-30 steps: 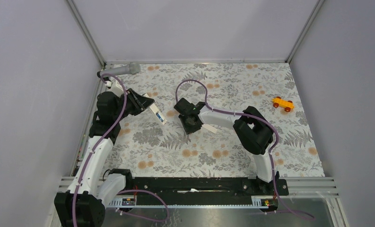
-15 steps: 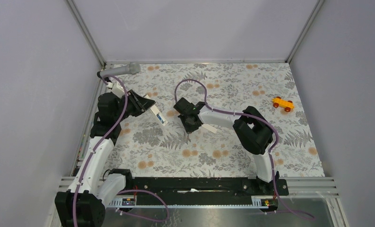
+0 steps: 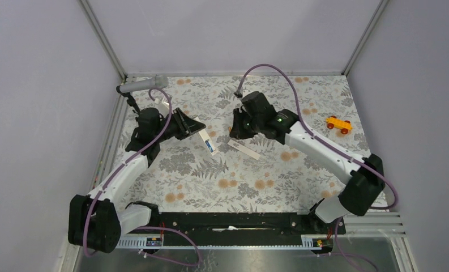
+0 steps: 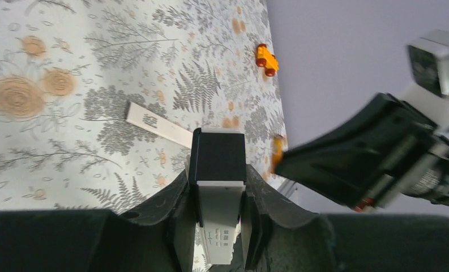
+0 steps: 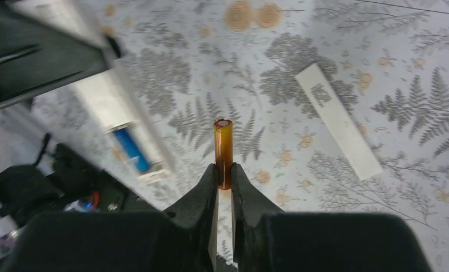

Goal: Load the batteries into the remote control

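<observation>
My right claw (image 5: 223,177) is pinched tight on the orange battery (image 5: 223,148). I have it by one end, so most of the cylinder sticks out past my fingertips, up off the floral cloth (image 5: 414,62). Just to the left, my left claw (image 4: 216,199) is clamped on the remote control (image 4: 218,218), a finger on each long edge, the white bar held out over the cloth. In the slot at the remote's free end sits the blue battery (image 5: 130,149), though that view is blurred. The white cover (image 3: 248,149) lies flat on the cloth, off the remote, just right of that open end and on the near side of my right claw. Well off to the right sits the yellow toy car (image 3: 338,124). The grey microphone (image 3: 144,84) is at the far left corner.
</observation>
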Motion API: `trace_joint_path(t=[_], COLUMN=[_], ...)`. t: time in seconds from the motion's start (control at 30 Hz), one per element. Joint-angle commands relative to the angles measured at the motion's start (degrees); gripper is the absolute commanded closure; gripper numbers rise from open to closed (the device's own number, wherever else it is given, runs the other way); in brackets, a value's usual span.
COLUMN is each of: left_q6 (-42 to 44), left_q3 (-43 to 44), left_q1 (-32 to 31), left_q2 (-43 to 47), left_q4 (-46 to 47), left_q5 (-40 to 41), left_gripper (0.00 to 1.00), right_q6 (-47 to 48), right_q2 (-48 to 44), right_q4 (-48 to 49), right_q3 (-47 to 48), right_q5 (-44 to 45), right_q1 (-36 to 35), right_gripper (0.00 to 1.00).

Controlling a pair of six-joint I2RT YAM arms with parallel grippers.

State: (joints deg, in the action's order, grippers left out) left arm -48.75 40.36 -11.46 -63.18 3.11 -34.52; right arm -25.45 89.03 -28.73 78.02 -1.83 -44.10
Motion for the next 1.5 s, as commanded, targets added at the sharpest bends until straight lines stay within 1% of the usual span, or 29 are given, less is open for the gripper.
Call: trace_joint_path(t=[0.0, 0.1, 0.17, 0.37, 0.73, 1.07, 1.47], left_q6=[-6.05, -9.82, -10.7, -14.06, -15.57, -16.78, -19.67], left_q3=[-0.11, -1.09, -1.2, -2.62, -2.39, -2.59, -3.59], left_q1=[-2.35, -3.86, -4.76, -5.97, -7.14, -7.78, -7.87], left_q2=[-2.46, -3.87, -4.54, -5.19, -5.37, -5.2, -5.82], left_q4=[13.12, 18.46, 19.42, 23.47, 24.57, 25.84, 29.72], left_q5=[-3.28, -3.42, -3.27, -3.75, -4.15, -4.06, -4.52], left_gripper=[1.0, 1.0, 1.0, 1.0, 1.0, 1.0, 1.0], right_q6=[-1.7, -2.63, -3.09, -1.56, 0.35, 1.0, 1.63], right_q2=[-5.07, -6.26, -6.58, -6.55, -6.17, -4.77, -3.37], right_q4=[0.06, -0.84, -2.06, -5.84, -7.35, -7.93, -10.09], right_q3=[-0.1, -0.04, 0.15, 2.04, 3.57, 4.83, 6.12], right_q5=[-10.96, -17.65, -19.22, -19.72, -19.66, -18.91, -18.78], right_q1=[-0.43, -0.46, -0.41, -0.42, -0.44, -0.52, -0.5], right_gripper=[0.86, 0.85, 0.85, 0.84, 0.81, 0.81, 0.79])
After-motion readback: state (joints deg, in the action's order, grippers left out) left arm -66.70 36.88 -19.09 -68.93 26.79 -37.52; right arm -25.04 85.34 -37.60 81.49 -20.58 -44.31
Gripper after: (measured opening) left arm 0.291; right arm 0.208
